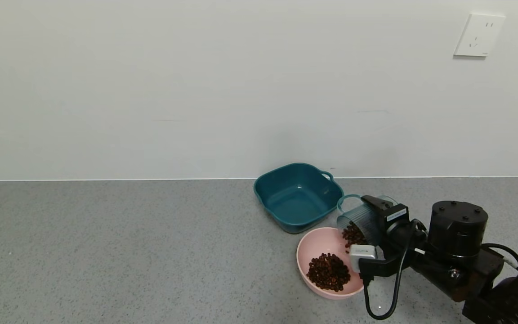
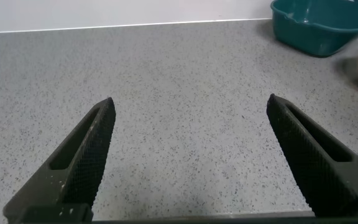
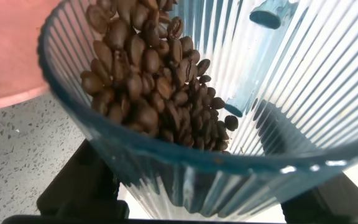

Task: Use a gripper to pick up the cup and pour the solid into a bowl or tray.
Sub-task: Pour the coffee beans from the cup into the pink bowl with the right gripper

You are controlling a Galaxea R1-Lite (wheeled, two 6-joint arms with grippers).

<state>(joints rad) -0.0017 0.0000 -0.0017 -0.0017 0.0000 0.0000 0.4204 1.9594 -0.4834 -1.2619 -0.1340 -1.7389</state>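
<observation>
Tilting leftward over the pink bowl (image 1: 306, 252), the end effector (image 1: 378, 225) grips the cup (image 1: 358, 220).

The ribbed blue-grey cup (image 1: 361, 221) was tipped over the pink bowl (image 1: 305, 252), beans (image 1: 353, 235) at its mouth; a bean pile (image 1: 328, 271) lay inside the bowl.

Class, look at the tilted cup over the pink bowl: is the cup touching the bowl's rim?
Cannot tell. In the head view the cup overlaps the pink bowl rim, with no clear contact or gap.
</observation>
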